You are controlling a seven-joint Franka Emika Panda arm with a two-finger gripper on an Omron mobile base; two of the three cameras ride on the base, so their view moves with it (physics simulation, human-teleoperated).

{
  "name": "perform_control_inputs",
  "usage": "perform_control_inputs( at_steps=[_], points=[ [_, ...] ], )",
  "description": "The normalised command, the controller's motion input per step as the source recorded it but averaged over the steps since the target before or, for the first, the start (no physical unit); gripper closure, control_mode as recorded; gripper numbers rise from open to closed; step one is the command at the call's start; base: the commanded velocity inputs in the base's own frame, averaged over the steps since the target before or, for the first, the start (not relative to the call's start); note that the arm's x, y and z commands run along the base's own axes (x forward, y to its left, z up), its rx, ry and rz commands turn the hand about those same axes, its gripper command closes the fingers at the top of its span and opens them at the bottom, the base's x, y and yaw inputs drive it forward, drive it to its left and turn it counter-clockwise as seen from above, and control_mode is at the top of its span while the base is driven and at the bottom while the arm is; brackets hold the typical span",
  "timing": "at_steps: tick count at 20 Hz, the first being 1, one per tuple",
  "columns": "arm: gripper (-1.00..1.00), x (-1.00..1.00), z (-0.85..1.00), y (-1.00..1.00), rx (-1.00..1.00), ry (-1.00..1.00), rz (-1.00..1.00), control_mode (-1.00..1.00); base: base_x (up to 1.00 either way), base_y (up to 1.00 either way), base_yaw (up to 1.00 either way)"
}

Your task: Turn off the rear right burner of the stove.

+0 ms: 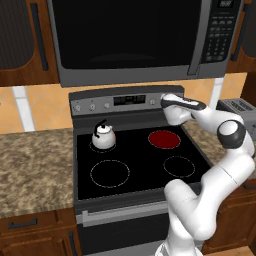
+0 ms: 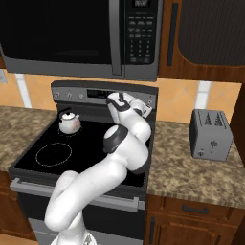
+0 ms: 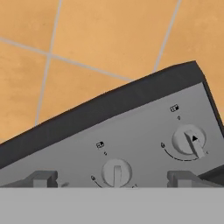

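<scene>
1. Gripper [image 3: 111,178] stands wide open and holds nothing; in the hand view its two dark fingertips [image 3: 41,178] rise on either side of a knob, with clear gaps to it.
2. That knob [image 3: 116,172] is small, round and grey, with its ridge pointing straight up in the hand view. A second knob [image 3: 189,140] sits nearer the panel's end, its ridge angled away from the first.
3. Both knobs are mounted on the grey back panel [image 1: 100,105] of the stove [image 1: 140,165], which also carries a dark display [image 1: 129,99] at its middle.
4. Seen from the left base view, the hand [image 1: 180,106] is up against the right end of that panel, covering the knobs there.
5. Rear right burner [image 1: 164,138] is a red disc on the black glass top, just below and in front of the hand.
6. A white kettle [image 1: 104,135] sits on the rear left ring, well apart from the hand. The two front rings are black and bare.
7. A microwave [image 1: 135,37] hangs directly above the stove, close over the hand.
8. A toaster [image 2: 209,134] stands on the speckled counter [image 2: 191,167] to the right of the stove.
9. Orange tiled wall [image 3: 109,39] lies behind the panel.
</scene>
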Motion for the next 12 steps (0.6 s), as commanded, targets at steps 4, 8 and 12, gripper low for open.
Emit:
perform_control_inputs(
  at_steps=[4,8,12],
  points=[
    [-1.00,0.09,0.00,0.00,0.00,0.00,0.00,-1.00,0.00,0.00,0.00],
    [-1.00,0.10,-0.06,0.01,-0.01,0.00,0.00,-1.00,0.00,0.00,0.00],
    [-1.00,0.16,-0.07,0.04,0.00,0.00,0.00,-1.00,0.00,0.00,0.00]
  ],
)
